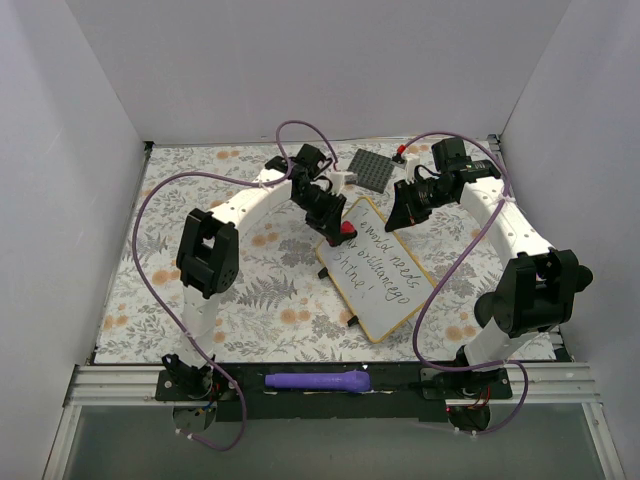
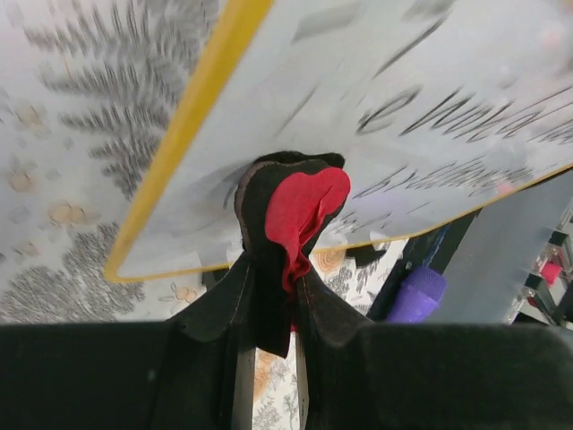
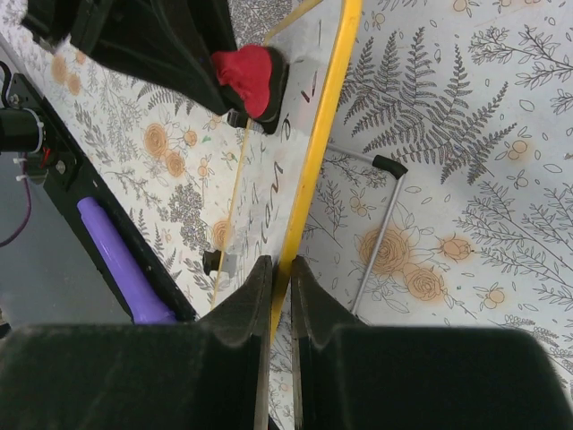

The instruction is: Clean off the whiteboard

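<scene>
The whiteboard (image 1: 385, 275), white with a tan frame and black handwriting, lies tilted on the floral table right of centre. My left gripper (image 1: 340, 232) is shut on a red and black cloth (image 2: 295, 215) and presses it on the board's upper left corner. My right gripper (image 1: 404, 214) is shut on the board's yellowish frame edge (image 3: 313, 179) at its upper right side. The cloth also shows in the right wrist view (image 3: 249, 76). Writing (image 2: 448, 112) still covers much of the board.
A dark grey studded square plate (image 1: 372, 168) lies behind the board, with a small red-tipped item (image 1: 399, 153) beside it. A purple tube (image 1: 318, 380) rests on the black front rail. A thin metal stand leg (image 3: 380, 228) lies on the table beside the board.
</scene>
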`<action>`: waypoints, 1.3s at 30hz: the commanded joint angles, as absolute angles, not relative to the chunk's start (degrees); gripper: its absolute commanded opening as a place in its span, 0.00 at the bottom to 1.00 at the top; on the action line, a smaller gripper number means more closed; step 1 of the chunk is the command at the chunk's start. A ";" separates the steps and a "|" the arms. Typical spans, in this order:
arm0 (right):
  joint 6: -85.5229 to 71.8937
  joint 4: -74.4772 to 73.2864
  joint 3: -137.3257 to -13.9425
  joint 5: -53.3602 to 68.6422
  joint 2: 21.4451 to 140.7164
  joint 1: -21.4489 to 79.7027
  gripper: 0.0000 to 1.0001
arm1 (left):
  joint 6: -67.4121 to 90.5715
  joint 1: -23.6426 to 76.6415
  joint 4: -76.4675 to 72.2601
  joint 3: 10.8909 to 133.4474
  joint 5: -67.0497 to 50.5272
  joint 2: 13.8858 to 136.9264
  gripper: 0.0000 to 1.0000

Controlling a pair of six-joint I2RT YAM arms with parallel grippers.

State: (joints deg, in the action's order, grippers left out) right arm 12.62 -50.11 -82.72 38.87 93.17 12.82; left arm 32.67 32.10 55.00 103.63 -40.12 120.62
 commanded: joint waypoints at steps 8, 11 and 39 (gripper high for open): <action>18.11 -50.80 -85.52 42.36 92.81 13.53 0.01 | 37.00 33.05 54.05 128.15 -39.99 129.37 0.00; 18.10 -50.89 -85.87 42.01 92.81 13.45 0.01 | 35.25 33.05 55.28 121.58 -39.55 128.06 0.00; 19.25 -48.43 -83.76 42.89 90.70 13.71 0.01 | 34.81 32.70 51.59 110.14 -37.09 121.92 0.00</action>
